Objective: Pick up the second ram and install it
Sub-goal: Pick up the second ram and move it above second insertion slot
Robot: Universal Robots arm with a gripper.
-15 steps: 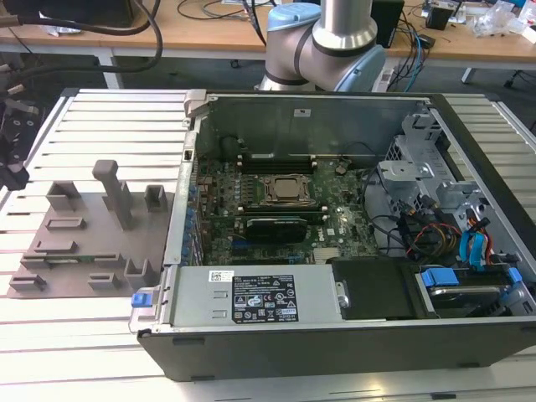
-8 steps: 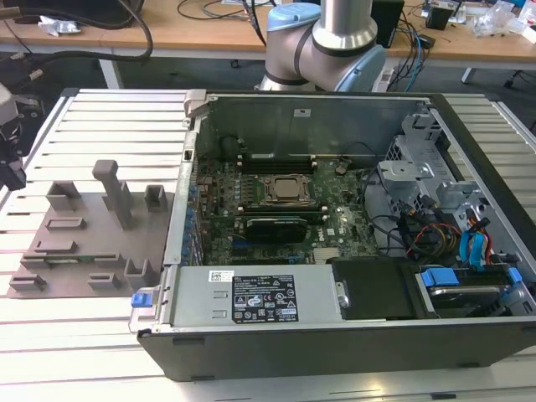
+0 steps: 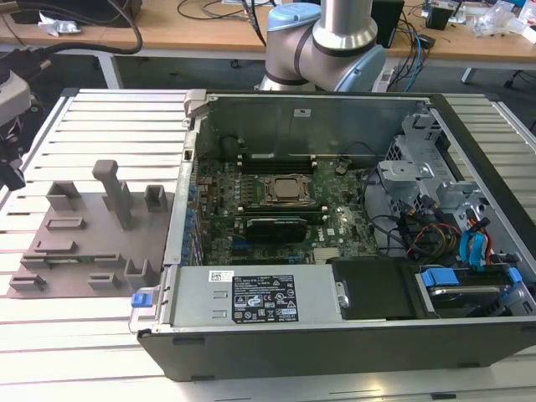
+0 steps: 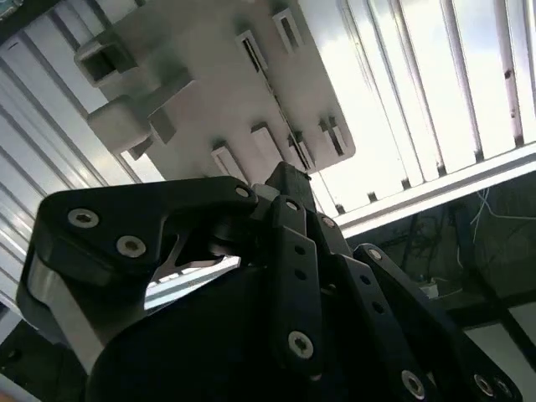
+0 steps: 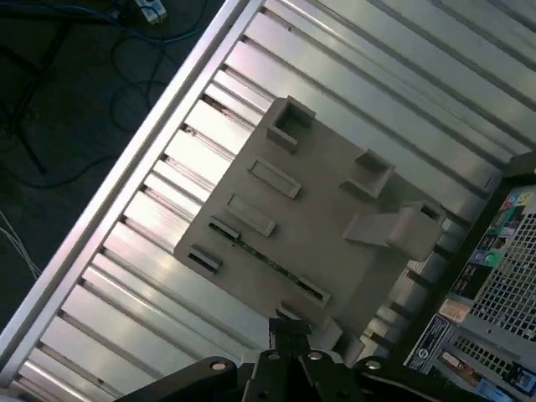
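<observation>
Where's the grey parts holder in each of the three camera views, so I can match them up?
Exterior view: the grey holder lies on the slatted table, on the exterior view's left, beside the open computer case.
First wrist view: the holder lies on the slats just beyond the gripper.
Second wrist view: the holder lies beyond the gripper.
Shared landmark: the holder's tall post.

arm [image 3: 322,38] is cut off by the top edge in the exterior view. In both wrist views the gripper [image 5: 289,333] body runs off the frame edge, and in the second wrist view the gripper [image 4: 289,177] linkage hides part of the tray [image 4: 209,75]. The second ram [image 5: 268,260] is just a thin green sliver in a tray slot, chips too small to tell. The case [image 3: 335,352] is clipped at the exterior view's right.
</observation>
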